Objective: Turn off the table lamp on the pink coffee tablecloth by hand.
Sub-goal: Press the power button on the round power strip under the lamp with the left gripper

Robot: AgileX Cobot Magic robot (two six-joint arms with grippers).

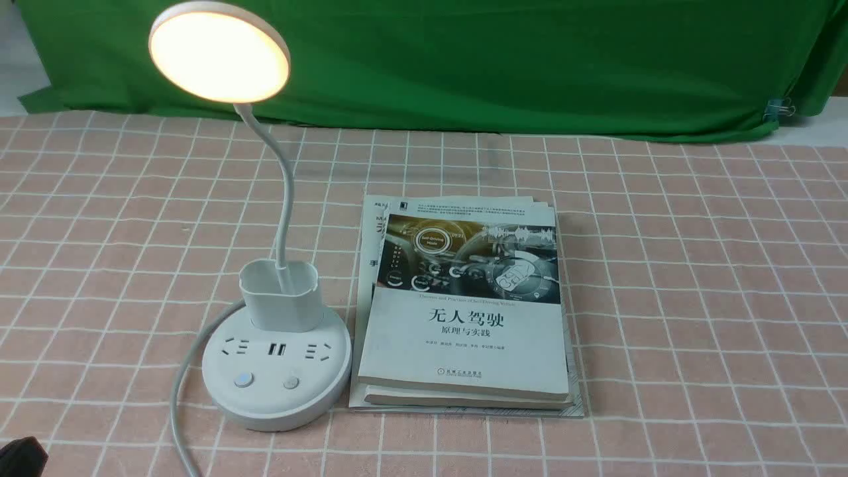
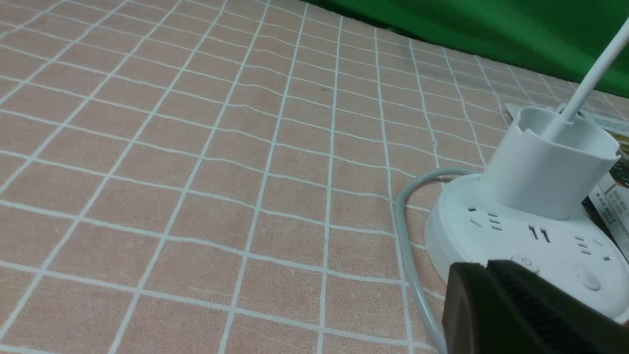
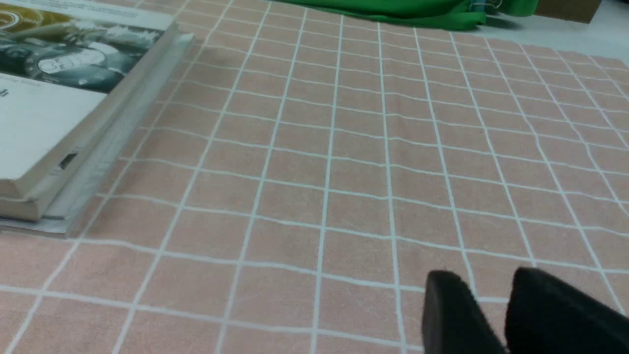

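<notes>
The table lamp [image 1: 275,358] glows unswitched; left claw [image 2: 521,305], spread unclear, sits near its buttons [image 1: 243,379] for a press, while right claw [image 3: 496,314] rests slightly parted

pink coffee tablecloth [image 1: 695,278] covers the table. On it: table lamp [image 1: 277,371] base front-left, cord [image 1: 180,391] trailing toward front edge, stack of books [image 1: 464,318] just beside base.

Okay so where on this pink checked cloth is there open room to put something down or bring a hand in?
The salmon-pink grid tablecloth is bare right of the stacked white books, and left of the white disc-head table lamp beyond its white cord. It is crowded where the lamp's round base nearly meets the books.
</notes>
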